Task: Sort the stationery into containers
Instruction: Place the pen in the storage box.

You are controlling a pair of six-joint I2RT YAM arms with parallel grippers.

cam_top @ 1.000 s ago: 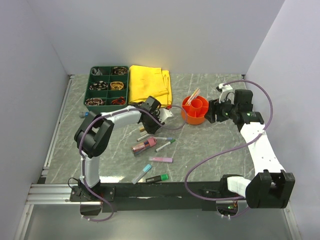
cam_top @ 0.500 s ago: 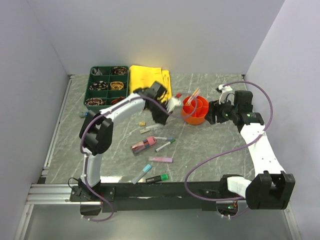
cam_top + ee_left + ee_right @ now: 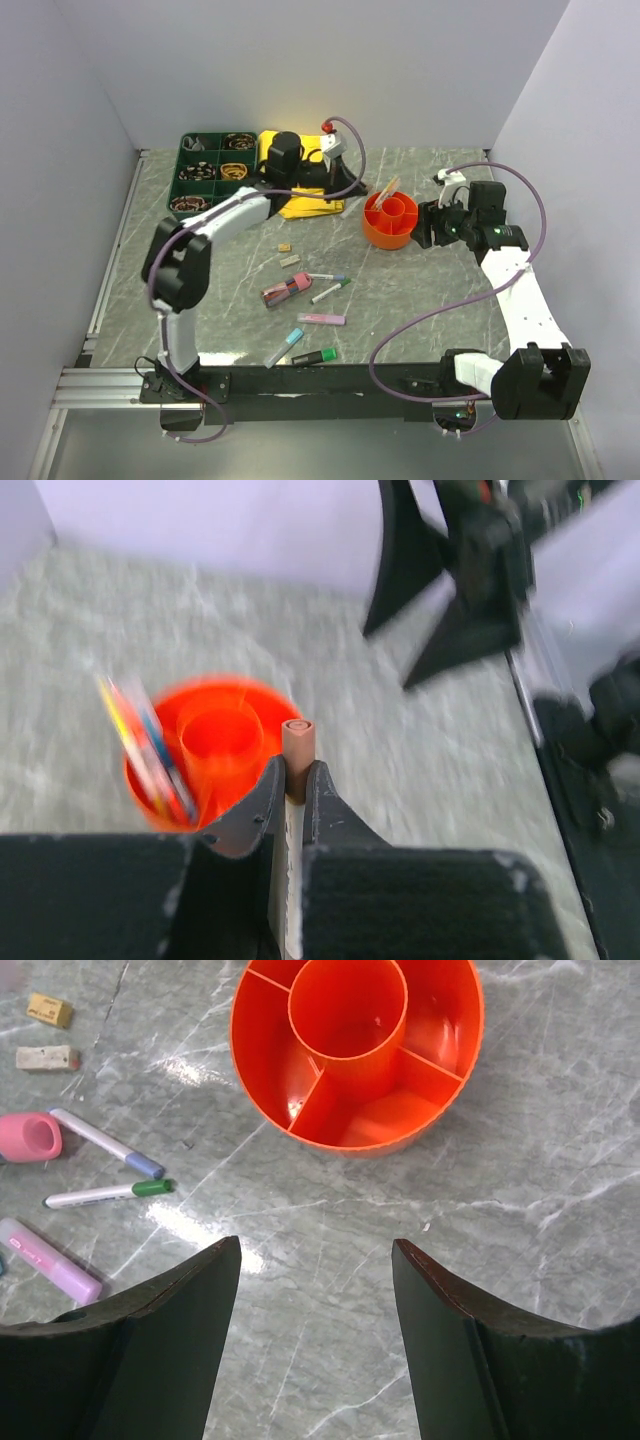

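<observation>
Top external view, near to far. Loose stationery lies toward the near edge of the bench: a dark green-tipped marker (image 3: 315, 356), a blue-capped pen (image 3: 284, 347), a pink highlighter (image 3: 322, 319) and, further in, a pink bundle (image 3: 287, 291). Toward the right edge stands the orange pot (image 3: 385, 238), pens upright in it. Just beside it is the right hand (image 3: 315, 1250), spread wide and empty. High near the far edge, the left hand (image 3: 296, 778) pinches a slim brown-capped pen (image 3: 297, 740). The green tray (image 3: 219, 170) occupies the far left corner, the yellow cloth (image 3: 300, 170) beside it.
</observation>
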